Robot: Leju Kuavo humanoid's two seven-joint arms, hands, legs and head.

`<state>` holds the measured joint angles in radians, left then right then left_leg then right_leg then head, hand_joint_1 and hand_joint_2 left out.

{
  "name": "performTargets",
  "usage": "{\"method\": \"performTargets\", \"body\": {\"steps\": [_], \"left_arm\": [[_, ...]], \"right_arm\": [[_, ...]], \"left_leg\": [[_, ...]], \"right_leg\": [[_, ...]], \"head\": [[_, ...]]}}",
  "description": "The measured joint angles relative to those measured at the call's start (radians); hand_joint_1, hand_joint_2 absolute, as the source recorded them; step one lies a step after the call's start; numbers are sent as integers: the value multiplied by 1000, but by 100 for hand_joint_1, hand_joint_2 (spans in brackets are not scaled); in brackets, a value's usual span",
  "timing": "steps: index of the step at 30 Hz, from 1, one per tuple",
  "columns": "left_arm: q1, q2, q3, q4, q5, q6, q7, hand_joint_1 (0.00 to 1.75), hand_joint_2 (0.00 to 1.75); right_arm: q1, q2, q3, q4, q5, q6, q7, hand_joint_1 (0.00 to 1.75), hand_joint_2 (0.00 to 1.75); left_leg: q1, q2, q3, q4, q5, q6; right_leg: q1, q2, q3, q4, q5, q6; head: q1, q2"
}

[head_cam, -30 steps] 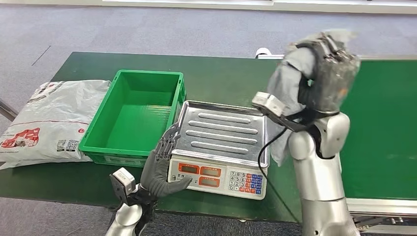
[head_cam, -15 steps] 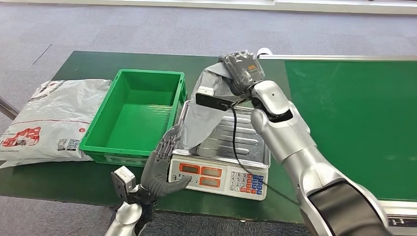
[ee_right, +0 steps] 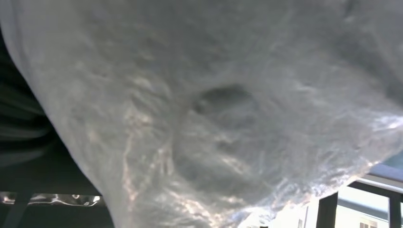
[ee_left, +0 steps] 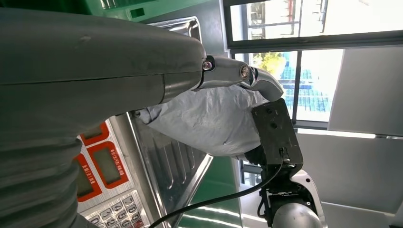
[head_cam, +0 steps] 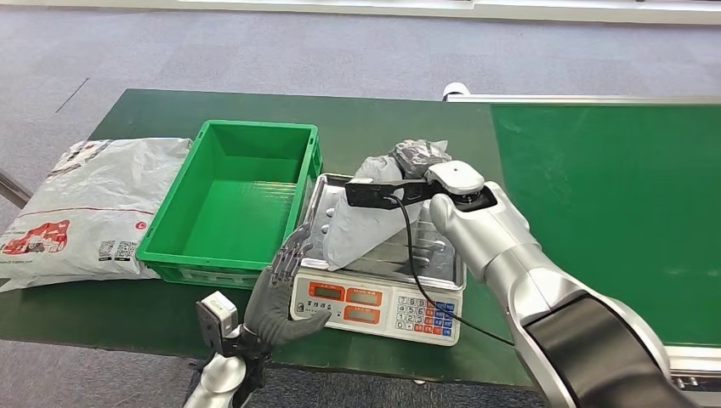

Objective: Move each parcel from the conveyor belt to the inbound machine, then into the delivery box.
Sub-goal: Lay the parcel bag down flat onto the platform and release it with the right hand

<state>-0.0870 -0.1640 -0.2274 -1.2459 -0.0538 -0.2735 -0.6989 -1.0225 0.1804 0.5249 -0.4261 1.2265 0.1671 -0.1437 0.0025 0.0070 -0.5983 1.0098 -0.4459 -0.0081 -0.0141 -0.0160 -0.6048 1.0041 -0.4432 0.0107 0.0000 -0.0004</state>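
Lowered since earlier, the right hand (head_cam: 418,158) holds the grey parcel (head_cam: 361,225), apparently touching the scale (head_cam: 425,255); release flat. Left hand (head_cam: 279,293) fingers spread, empty.

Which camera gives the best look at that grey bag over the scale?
The head view: the grey parcel shows best, though partly hidden, held by the right hand over the scale. The left wrist view catches part; the right wrist view, blurred plastic.

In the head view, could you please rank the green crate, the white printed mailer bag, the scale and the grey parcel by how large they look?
Largest to smallest:
1. green crate and white printed mailer bag: too alike to rank
2. scale
3. grey parcel, held by the right hand and partly hidden, so its full size is unsure
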Motion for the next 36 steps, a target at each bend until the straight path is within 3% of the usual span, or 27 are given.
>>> {"method": "performTargets", "body": {"steps": [4, 6, 7, 10, 11, 19, 24, 36], "left_arm": [[1, 0, 0, 0, 0, 0, 0, 0, 175], [1, 1, 0, 0, 0, 0, 0, 0, 175], [0, 1, 0, 0, 0, 0, 0, 0, 175], [0, 5, 0, -1, 1, -1, 0, 0, 175], [0, 7, 0, -2, 2, -2, 0, 0, 175], [17, 18, 0, -24, 1, -2, -1, 0, 175], [18, 19, 2, -28, 0, 3, -1, 0, 175], [26, 19, 3, -37, -1, 6, -1, 0, 175]], "right_arm": [[-5, 0, 0, 10, -8, 0, -8, 175, 175], [-6, 0, 0, 12, -40, 3, -59, 175, 175], [-6, -1, 0, 11, -71, 10, -108, 162, 175], [6, -8, -2, -12, -213, 59, -297, 31, 175], [17, -12, -4, -29, -268, 79, -347, 0, 175], [139, -63, -14, -192, -660, 265, -490, 0, 175], [233, -86, -14, -279, -837, 273, -459, 0, 175], [300, -110, -14, -324, -903, 253, -431, 0, 175]], "left_leg": [[0, 0, 0, 0, 0, 0], [0, 0, 0, 0, 0, 0], [0, 1, 0, 0, 0, 0], [0, 3, 2, 0, 0, 0], [0, 4, 2, 0, -1, 0], [0, 4, 2, 0, -1, -1], [0, 4, 2, 0, -1, -1], [0, 5, 2, 0, -1, -1]], "right_leg": [[0, 0, 0, 0, 0, 0], [0, 0, 0, 0, 0, 0], [0, 1, 0, 0, 0, 0], [0, 3, 0, 0, 0, 0], [0, 3, 0, 0, 0, 0], [0, 3, 0, 0, 0, 0], [0, 3, 0, 0, 0, 0], [0, 3, 0, 0, 0, 0]], "head": [[0, 0], [0, 0], [0, 0], [0, 0], [0, 0], [0, 0], [0, 0], [0, 0]]}}
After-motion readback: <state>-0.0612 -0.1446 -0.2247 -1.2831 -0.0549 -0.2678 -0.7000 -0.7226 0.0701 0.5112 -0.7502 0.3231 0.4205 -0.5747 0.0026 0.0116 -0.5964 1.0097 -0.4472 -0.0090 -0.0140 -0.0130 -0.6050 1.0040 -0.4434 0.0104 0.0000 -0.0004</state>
